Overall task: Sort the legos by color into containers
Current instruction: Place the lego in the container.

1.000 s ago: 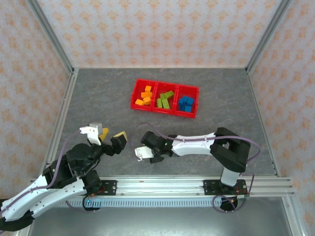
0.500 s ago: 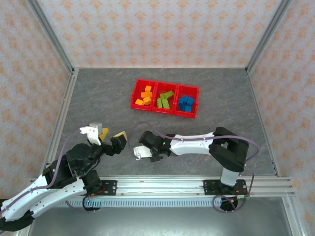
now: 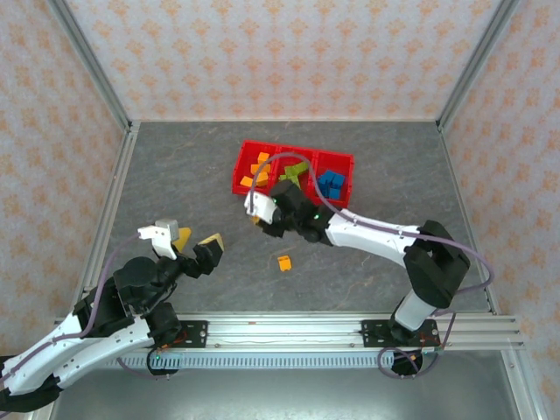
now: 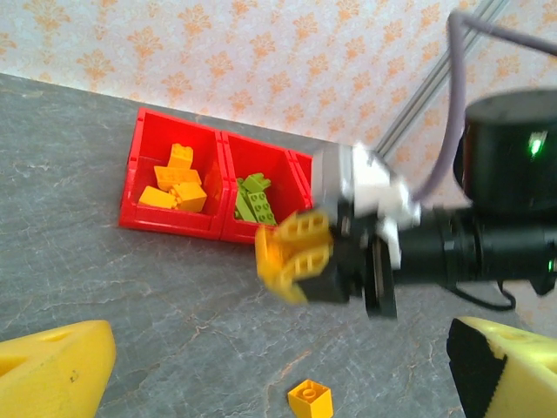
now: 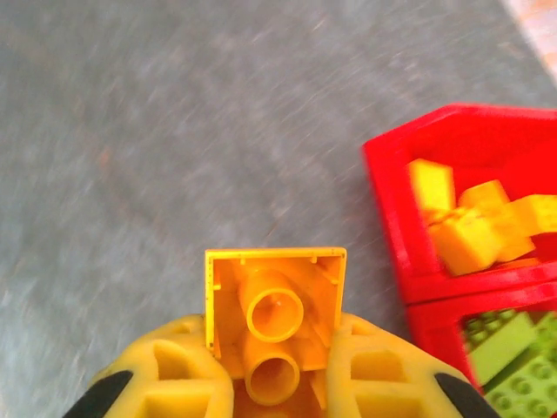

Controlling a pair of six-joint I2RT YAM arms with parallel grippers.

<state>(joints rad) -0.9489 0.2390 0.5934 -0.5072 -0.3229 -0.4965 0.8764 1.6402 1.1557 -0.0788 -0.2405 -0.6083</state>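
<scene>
My right gripper (image 3: 256, 211) is shut on an orange-yellow lego (image 5: 274, 313), its hollow underside facing the wrist camera. It hovers just in front of the left end of the red containers (image 3: 238, 178). Orange-yellow legos (image 3: 260, 165) lie in the left bin, green ones (image 3: 296, 173) in the middle bin and blue ones (image 3: 331, 183) in the right bin. One more orange-yellow lego (image 3: 283, 262) lies loose on the table, also seen as a lego (image 4: 311, 401) in the left wrist view. My left gripper (image 3: 198, 238) is open and holds nothing, at the front left.
The grey table (image 3: 175, 175) is fenced by metal rails and patterned walls. My right arm (image 3: 367, 234) stretches across the middle, from its base at the front right. Open floor lies left of and behind the containers.
The right gripper closed on a lego near the table's front and swung it up toward the containers' left end. A loose orange-yellow lego now shows where it was. The left arm barely moved.
</scene>
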